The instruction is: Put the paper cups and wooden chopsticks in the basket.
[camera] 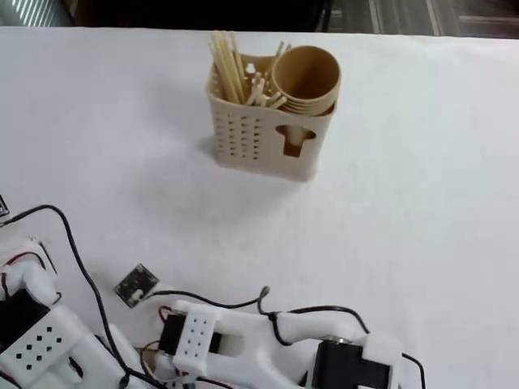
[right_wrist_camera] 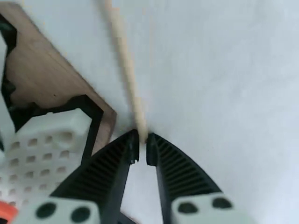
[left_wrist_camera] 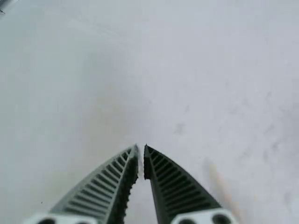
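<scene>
In the high view a beige perforated basket (camera: 268,134) stands at the back centre of the table. Several wooden chopsticks (camera: 229,69) stand in its left part, and stacked brown paper cups (camera: 306,79) sit in its right part. Both arms are folded low at the table's front edge. My left gripper (left_wrist_camera: 141,154) is shut over bare white table, holding nothing. My right gripper (right_wrist_camera: 142,140) is shut close above the table. A single wooden chopstick (right_wrist_camera: 124,56) lies on the table and its end reaches the fingertips; no grip on it can be made out.
A small black square camera board sits on the right arm's wrist. Black cables (camera: 81,259) run across the front. In the right wrist view a wooden board (right_wrist_camera: 46,79) and a white perforated arm part (right_wrist_camera: 42,140) sit beside the gripper.
</scene>
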Motion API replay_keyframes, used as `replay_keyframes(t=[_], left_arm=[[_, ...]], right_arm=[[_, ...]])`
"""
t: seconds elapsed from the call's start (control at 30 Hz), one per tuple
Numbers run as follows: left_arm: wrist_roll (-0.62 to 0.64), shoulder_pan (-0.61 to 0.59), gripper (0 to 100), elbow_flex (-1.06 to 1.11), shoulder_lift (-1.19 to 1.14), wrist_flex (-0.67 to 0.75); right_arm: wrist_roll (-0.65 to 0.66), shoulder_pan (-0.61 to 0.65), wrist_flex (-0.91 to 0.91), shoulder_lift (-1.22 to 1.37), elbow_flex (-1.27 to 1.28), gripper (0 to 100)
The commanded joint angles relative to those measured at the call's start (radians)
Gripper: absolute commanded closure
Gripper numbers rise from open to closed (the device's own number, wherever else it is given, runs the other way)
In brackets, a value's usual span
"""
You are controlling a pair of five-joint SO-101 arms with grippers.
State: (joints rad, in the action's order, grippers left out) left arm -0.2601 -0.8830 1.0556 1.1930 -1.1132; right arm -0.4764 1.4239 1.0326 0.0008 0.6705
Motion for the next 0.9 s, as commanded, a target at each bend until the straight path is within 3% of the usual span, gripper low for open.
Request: replay_keyframes(t=[0.0,0.33,0.67,0.87], left_arm=[[0.006,-0.005,95,-0.005,0.004,0.015],[0.006,-0.005,95,-0.005,0.004,0.015],[0.006,-0.005,95,-0.005,0.002,0.018],[0.006,-0.004,95,0.035,0.004,0.064]], right_arm=[[0.038,-0.074,-0.039,0.01,-0.037,98.1],[0.097,-0.275,-0.007,-0.064,-0.035,98.1],[0.345,-0.575,0.036,-0.125,-0.032,98.1],[0.534,-0.667,0.056,-0.131,-0.015,97.7]])
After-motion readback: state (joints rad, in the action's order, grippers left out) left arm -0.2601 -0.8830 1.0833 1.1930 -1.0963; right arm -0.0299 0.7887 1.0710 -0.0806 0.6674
